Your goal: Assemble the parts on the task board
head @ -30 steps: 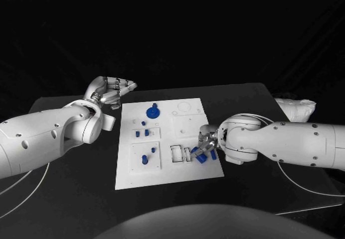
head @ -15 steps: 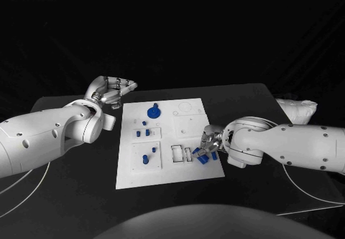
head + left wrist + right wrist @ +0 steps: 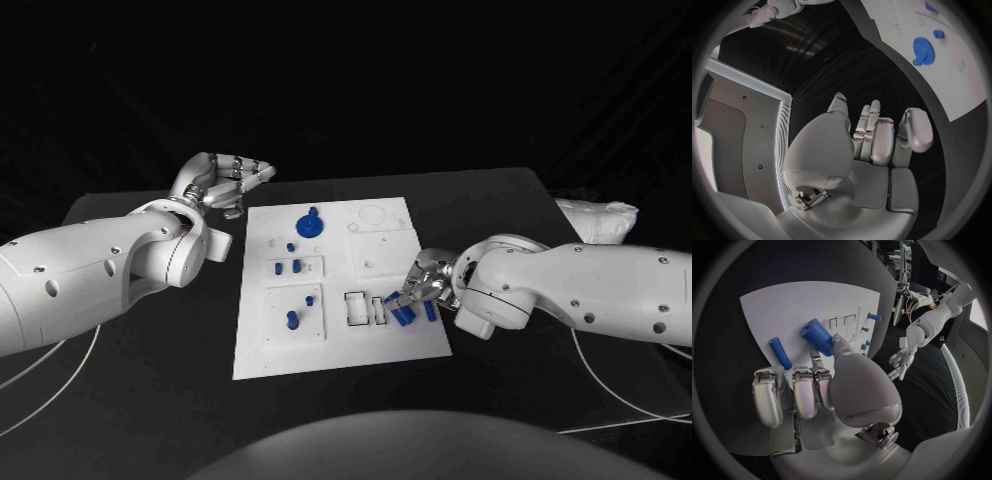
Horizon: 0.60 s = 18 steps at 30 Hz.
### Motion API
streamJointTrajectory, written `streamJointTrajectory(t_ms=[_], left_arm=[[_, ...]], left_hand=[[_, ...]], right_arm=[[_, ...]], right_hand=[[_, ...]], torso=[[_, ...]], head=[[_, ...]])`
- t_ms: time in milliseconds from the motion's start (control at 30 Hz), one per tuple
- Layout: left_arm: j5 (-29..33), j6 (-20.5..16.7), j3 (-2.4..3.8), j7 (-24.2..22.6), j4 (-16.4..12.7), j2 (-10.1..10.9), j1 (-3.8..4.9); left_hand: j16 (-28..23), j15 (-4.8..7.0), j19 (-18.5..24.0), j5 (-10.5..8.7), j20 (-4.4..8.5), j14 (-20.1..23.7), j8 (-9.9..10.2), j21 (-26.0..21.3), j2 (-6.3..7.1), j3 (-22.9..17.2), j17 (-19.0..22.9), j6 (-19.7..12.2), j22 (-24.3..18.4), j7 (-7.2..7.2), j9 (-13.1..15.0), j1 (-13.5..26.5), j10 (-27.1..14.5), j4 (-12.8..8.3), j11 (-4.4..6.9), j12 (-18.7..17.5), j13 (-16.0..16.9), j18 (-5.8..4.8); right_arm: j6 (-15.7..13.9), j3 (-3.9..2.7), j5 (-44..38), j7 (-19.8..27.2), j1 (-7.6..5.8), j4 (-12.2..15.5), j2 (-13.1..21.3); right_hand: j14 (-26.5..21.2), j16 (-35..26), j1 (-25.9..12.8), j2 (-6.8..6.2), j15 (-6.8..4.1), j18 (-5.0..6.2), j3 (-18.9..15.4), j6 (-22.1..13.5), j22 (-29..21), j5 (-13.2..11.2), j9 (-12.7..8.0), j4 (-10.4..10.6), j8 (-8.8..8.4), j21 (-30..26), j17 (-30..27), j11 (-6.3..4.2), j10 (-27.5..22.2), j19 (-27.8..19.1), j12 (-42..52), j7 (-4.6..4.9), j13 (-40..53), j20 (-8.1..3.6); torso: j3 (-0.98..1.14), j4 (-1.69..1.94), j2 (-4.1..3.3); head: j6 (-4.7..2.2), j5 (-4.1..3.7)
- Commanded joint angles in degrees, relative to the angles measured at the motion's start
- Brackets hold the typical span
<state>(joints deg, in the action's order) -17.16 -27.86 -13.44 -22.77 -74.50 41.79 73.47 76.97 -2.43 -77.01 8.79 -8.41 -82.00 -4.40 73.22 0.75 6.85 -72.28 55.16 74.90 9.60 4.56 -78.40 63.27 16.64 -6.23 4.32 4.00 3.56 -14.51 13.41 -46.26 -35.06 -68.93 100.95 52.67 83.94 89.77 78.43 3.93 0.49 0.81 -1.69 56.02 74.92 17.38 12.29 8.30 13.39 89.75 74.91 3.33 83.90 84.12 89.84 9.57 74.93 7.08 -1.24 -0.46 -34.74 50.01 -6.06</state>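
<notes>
So from the head view, the task board holds a gear at 12 o'clock, so some work looks done.

By the right wrist, the right hand fingers clamp a blue peg; another lies loose.

By the left wrist, the left hand fingers curl on nothing.

Dim room, blackness all round; light from above catches the flat white rectangular task board, which glares. The matte black table swallows shadows. Both wrist views bend straight edges, dark-rimmed circles, soft near fingers.
</notes>
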Motion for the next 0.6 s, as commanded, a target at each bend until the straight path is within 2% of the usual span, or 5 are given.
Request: streamJointTrajectory(t_ms=[33,267,467,600], left_arm=[[-0.3,0.6,0.04,-0.2,-0.2,0.0,0.04],[-0.3,0.6,0.04,-0.1,-0.2,0.0,0.04],[-0.3,0.6,0.04,-0.1,-0.1,-0.1,0.04],[-0.3,0.6,0.04,0.0,0.0,-0.3,0.04]], left_hand=[[-0.2,0.13,0.5,0.35,-0.03,0.4,0.1,-0.5,-0.51,0.3,0.1,-0.2,8.9,-0.12,0.0,0.0,-0.3,0.0,0.0,-0.2,0.0,0.47],[-0.2,0.13,0.5,0.35,-0.03,0.4,0.1,-0.5,-0.51,0.3,0.1,-0.2,8.9,-0.12,0.0,0.0,-0.3,0.0,0.0,-0.2,0.0,0.47],[-0.2,0.13,0.5,0.35,-0.03,0.4,0.1,-0.5,-0.51,0.3,0.1,-0.2,8.9,-0.12,0.0,0.0,-0.3,0.0,0.0,-0.2,0.0,0.47],[-0.2,0.13,0.5,0.35,-0.03,0.4,0.1,-0.5,-0.51,0.3,0.1,-0.2,8.9,-0.12,0.0,0.0,-0.3,0.0,0.0,-0.2,0.0,0.47]], right_arm=[[-1.7,0.02,5.0,2.5,-0.06,0.0,0.1],[-2.5,-0.02,9.5,4.0,-0.58,0.0,0.0],[-2.5,-0.04,14.2,4.6,-2.05,0.2,0.0],[-2.0,-0.03,16.8,4.8,-2.68,0.5,0.0]], right_hand=[[6.1,0.2,-0.2,0.26,-0.3,-0.81,11.8,3.7,15.1,-0.3,0.0,-11.4,0.06,0.3,15.1,-0.31,6.1,5.9,0.2,-3.04,15.1,-0.47],[6.1,0.2,-0.7,0.06,-0.35,-0.81,11.9,3.9,15.1,-0.5,-0.2,-11.4,-0.37,0.3,15.1,-0.34,6.1,5.9,0.2,-3.06,15.1,-0.55],[6.1,0.2,-1.2,-0.2,-0.39,-0.81,12.0,4.1,15.1,-0.6,-0.4,-11.3,-0.82,0.3,15.1,-0.36,6.1,5.9,0.2,-3.08,15.1,-0.61],[6.1,0.2,-1.3,-0.27,-0.4,-0.81,12.0,4.2,15.1,-0.7,-0.4,-11.3,-0.95,0.3,15.1,-0.38,6.1,5.9,0.2,-3.11,15.1,-0.62]], torso=[[-0.01,0.0,-0.04],[0.0,-0.01,-0.05],[-0.08,0.03,0.02],[0.0,0.0,0.03]], head=[[-0.01,0.01],[-0.01,0.13],[-0.01,-0.01],[-0.01,-0.01]])
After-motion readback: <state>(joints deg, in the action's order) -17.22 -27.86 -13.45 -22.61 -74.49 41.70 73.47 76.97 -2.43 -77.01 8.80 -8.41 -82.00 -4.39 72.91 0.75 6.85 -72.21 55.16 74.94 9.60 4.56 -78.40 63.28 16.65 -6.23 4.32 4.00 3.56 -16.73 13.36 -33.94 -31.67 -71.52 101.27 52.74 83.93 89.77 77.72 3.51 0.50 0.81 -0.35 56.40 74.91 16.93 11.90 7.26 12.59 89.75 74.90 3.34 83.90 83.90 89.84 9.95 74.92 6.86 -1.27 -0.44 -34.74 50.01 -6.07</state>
